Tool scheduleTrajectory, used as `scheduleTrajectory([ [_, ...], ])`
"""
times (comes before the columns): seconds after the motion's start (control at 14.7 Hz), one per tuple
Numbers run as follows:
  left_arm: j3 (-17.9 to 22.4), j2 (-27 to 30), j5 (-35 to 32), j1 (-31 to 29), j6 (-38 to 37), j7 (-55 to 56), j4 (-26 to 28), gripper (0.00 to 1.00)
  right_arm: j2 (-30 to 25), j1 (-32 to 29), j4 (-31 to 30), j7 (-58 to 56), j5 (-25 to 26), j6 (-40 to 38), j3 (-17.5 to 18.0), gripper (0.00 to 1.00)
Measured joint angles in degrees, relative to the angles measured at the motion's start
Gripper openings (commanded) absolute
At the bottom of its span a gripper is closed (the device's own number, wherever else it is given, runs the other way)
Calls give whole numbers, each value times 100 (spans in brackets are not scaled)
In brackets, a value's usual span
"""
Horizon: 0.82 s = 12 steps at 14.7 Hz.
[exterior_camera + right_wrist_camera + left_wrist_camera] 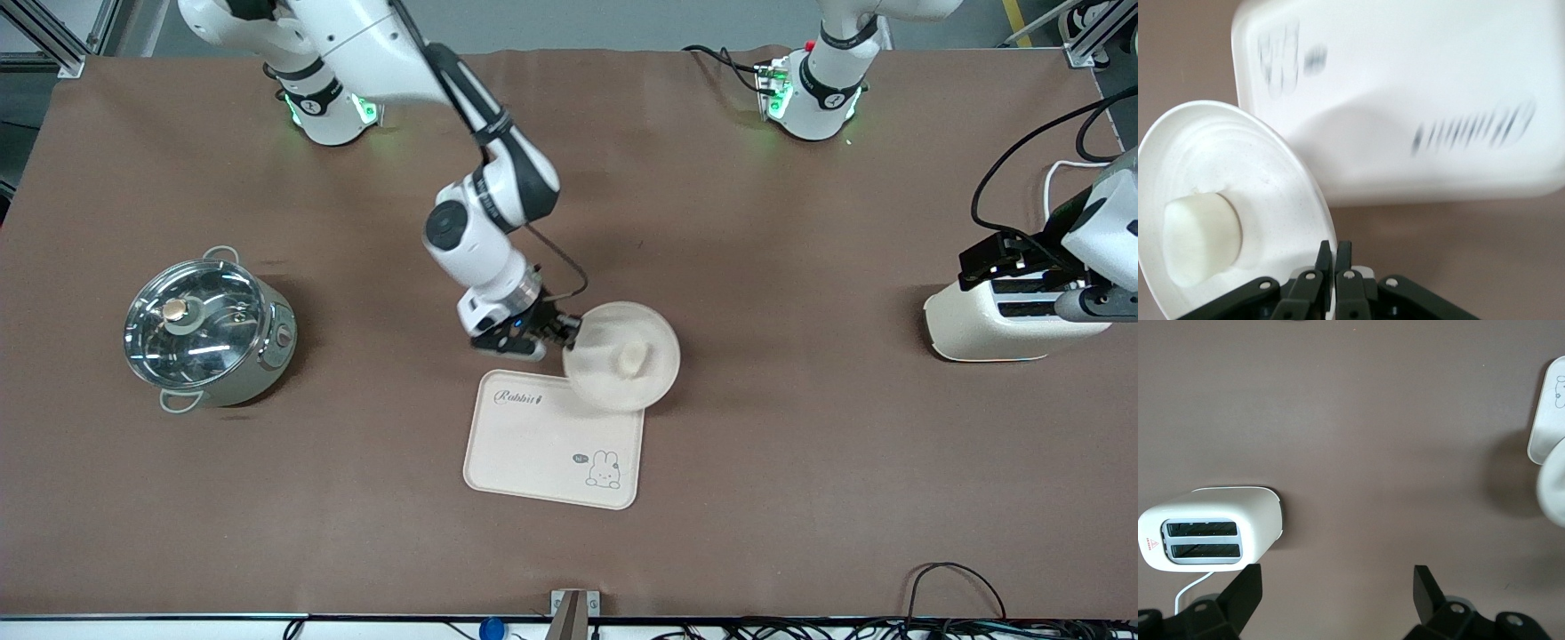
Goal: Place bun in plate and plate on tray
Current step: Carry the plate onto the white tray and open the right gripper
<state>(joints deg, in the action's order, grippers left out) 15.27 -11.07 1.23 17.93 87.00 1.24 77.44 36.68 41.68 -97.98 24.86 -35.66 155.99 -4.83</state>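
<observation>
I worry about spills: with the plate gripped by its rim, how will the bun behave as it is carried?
The bun sits loose in the plate, so it may slide or roll if tilted. The right hand pinches only one edge, so the plate may sag toward the tray. The raised rim should probably catch it.

Brown table, pot toward the right arm's end, tray mid-table, toaster toward the left arm's end.

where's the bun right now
The bun sits in the plate, which the right gripper holds by its rim over the tray's corner.
</observation>
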Motion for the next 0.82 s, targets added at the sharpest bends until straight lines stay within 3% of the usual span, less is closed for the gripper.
scheduleTrajectory([
  [0.34,2,-13,0,12,0,96,2,100,641,-893,867,-723,126,-656,1,6],
  [0.41,2,-22,0,12,0,113,2,100,836,-916,1077,-723,136,-715,4,15],
  [0.54,2,-36,0,7,0,117,2,100,1141,-912,1363,-719,149,-754,20,56],
  [0.61,2,-39,0,6,0,117,2,100,1222,-927,1458,-717,154,-881,12,86],
  [0.68,2,-40,0,5,0,117,2,100,1256,-979,1596,-716,180,-1185,-5,100],
  [0.82,3,-40,0,2,0,118,3,100,1246,-1179,2002,-715,397,-1904,-66,100],
])
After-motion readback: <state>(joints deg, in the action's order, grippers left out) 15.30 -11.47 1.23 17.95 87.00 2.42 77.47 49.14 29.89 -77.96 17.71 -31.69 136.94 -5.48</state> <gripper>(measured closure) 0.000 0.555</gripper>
